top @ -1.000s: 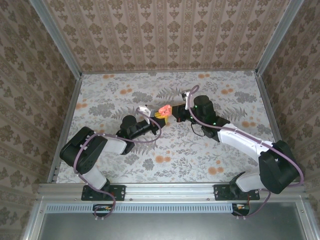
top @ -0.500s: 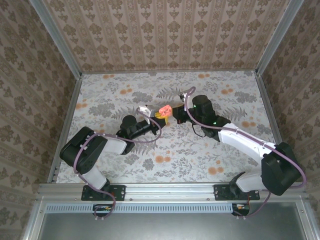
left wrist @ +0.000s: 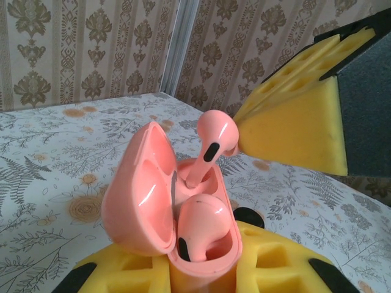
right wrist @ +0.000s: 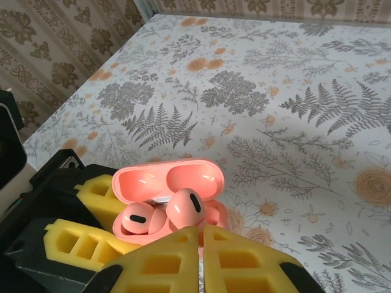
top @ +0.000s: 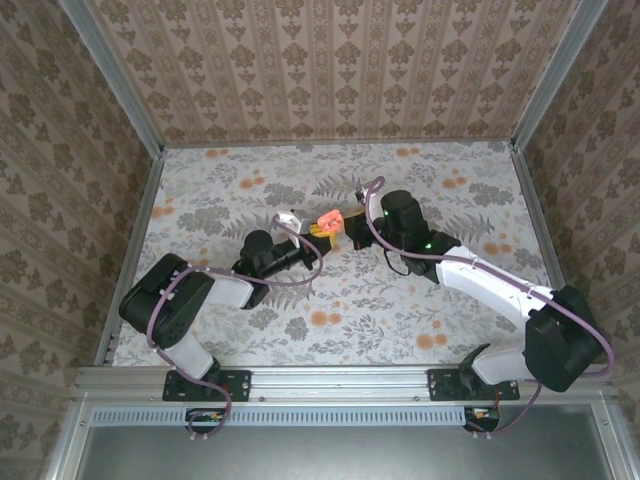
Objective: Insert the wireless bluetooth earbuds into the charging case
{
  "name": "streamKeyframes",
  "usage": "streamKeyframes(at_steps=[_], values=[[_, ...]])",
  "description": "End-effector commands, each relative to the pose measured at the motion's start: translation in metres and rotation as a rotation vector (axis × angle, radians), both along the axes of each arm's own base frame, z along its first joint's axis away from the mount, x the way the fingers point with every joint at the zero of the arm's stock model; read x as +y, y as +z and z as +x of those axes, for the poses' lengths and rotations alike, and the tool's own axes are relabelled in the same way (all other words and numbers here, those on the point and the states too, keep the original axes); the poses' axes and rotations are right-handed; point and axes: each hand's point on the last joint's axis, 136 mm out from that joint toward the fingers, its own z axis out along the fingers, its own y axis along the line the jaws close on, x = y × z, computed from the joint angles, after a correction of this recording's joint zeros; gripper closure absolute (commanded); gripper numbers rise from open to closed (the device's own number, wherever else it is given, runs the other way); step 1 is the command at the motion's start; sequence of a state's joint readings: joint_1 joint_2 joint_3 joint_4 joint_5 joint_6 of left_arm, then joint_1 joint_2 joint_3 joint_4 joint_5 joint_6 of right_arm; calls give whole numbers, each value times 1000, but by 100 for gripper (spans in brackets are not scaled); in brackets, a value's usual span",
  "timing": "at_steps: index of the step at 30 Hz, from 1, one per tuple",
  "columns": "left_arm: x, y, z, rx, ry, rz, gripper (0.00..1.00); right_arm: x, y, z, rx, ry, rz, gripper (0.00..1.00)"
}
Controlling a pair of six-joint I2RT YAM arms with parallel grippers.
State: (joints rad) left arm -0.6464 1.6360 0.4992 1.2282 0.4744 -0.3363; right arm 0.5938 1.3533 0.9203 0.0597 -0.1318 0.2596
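Earbud (left wrist: 211, 141) stands near-upright, stem down in case (left wrist: 138, 196).

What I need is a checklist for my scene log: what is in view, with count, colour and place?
charging case: one, salmon pink, lid open, mid-table, between the left fingers.
earbuds: two, pink; seated earbud in the case, raised earbud at the right fingers, stem in the case.
table: one, grey-and-orange floral top.
walls: three, beige patterned, around the table.
arms: two, black and white; left arm, right arm, from the near edge.
left fingers: two, yellow, shut on the case.
right fingers: two, yellow, shut, tips at the raised earbud.
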Motion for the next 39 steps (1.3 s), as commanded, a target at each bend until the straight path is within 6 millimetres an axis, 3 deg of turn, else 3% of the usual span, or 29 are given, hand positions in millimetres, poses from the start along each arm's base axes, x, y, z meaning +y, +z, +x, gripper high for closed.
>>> streamKeyframes(at_steps=[1, 9, 39], values=[[-2, 34, -1, -112, -16, -50, 87, -5, 22, 2, -56, -22, -16, 92], [-3, 32, -3, -118, -21, -41, 87, -6, 30, 2, -79, -21, -23, 92], [-5, 31, -9, -194, -23, 38, 87, -6, 9, -10, -21, -3, -49, 91]])
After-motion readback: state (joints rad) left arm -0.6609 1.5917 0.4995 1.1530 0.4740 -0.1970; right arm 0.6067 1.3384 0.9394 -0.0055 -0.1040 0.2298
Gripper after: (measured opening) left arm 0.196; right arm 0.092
